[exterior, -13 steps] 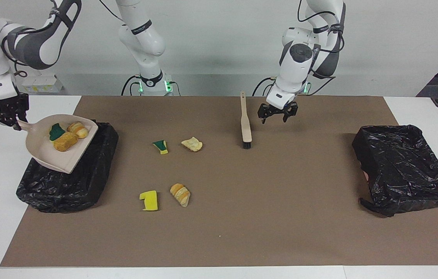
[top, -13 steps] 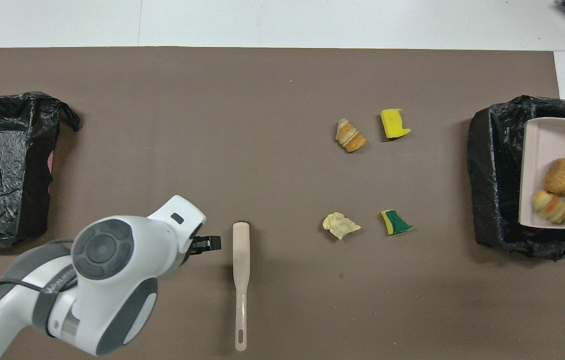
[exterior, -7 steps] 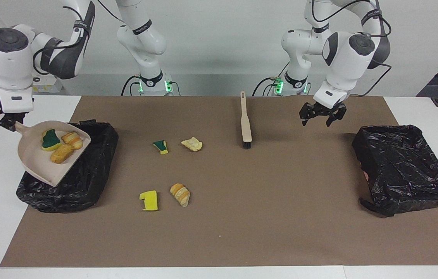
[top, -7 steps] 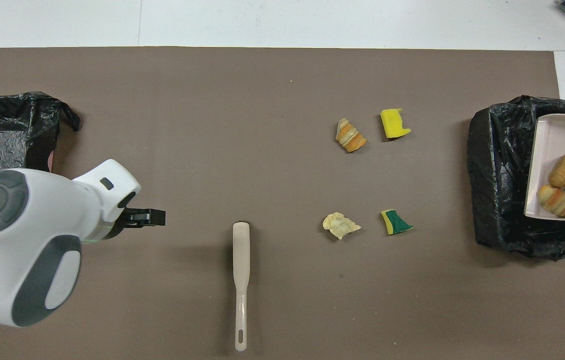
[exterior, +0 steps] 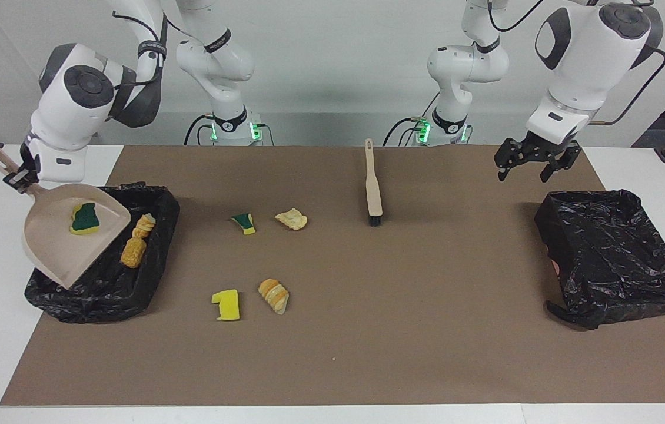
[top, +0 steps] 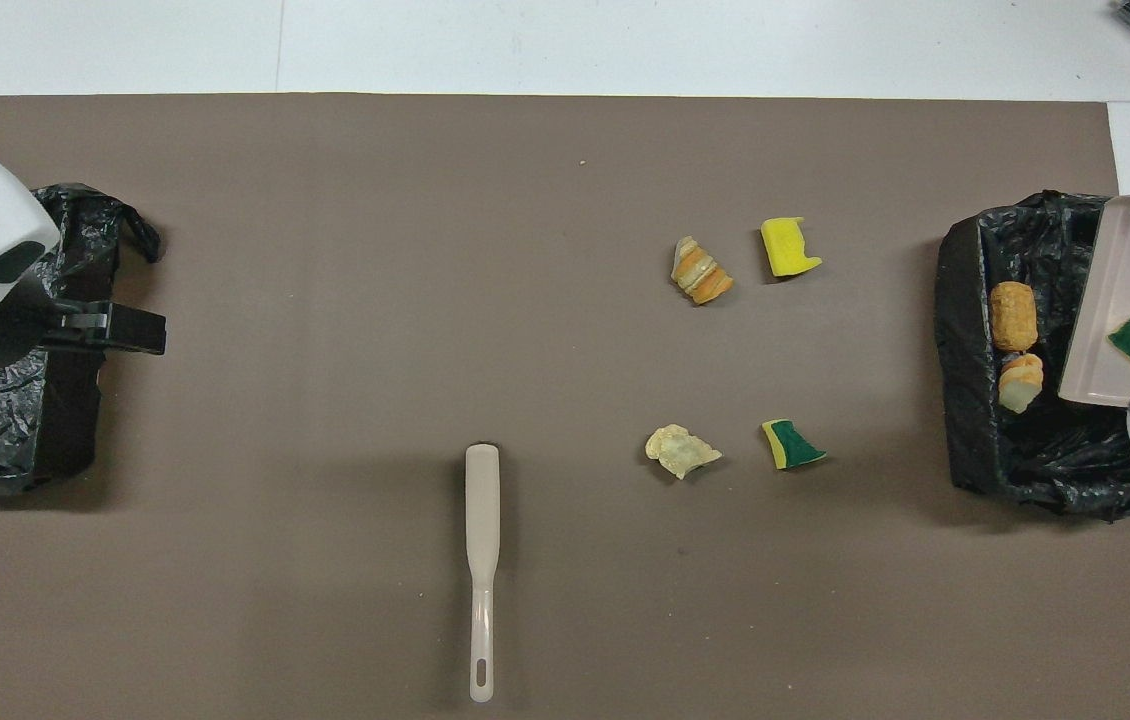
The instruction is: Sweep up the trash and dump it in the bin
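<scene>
Where tilted, smooth beige dustpan (exterior: pixel 67 238)

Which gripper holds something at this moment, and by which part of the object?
The right gripper holds the beige dustpan by its handle, tilted over the bin; the left gripper holds nothing.

Dustpan (exterior: pixel 62 241) — smooth matt beige plastic. Bin liners (exterior: pixel 609 247) — glossy, crinkled black plastic film. Table cover (exterior: pixel 368 330) — matt brown paper. Sponge scraps (exterior: pixel 226 304) — porous foam. Brush (exterior: pixel 373 185) — smooth beige plastic.
</scene>
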Controlling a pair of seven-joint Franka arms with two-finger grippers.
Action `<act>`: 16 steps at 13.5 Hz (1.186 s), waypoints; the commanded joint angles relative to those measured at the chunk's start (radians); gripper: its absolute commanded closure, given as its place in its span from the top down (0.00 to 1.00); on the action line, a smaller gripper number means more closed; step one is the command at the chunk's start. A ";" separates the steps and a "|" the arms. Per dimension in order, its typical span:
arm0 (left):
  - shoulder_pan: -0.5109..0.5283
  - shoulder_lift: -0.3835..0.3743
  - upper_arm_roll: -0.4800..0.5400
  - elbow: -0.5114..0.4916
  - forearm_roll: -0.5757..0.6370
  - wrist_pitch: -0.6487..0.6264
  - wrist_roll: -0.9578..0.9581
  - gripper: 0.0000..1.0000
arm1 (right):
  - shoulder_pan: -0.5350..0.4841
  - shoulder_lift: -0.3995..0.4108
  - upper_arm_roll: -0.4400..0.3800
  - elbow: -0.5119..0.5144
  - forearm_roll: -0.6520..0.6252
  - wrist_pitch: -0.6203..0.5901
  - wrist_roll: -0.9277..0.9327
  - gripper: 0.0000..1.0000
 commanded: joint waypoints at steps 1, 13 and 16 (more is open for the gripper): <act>0.013 -0.022 0.019 0.056 0.018 -0.071 0.010 1.00 | 0.033 -0.009 0.001 0.007 -0.148 -0.026 0.016 0.00; 0.023 -0.060 0.010 0.064 0.004 -0.108 0.042 1.00 | 0.127 -0.001 0.006 -0.023 -0.355 0.038 -0.185 0.00; 0.024 -0.057 0.016 0.069 0.006 -0.108 0.042 1.00 | 0.110 0.007 0.006 -0.016 -0.346 0.049 -0.196 0.00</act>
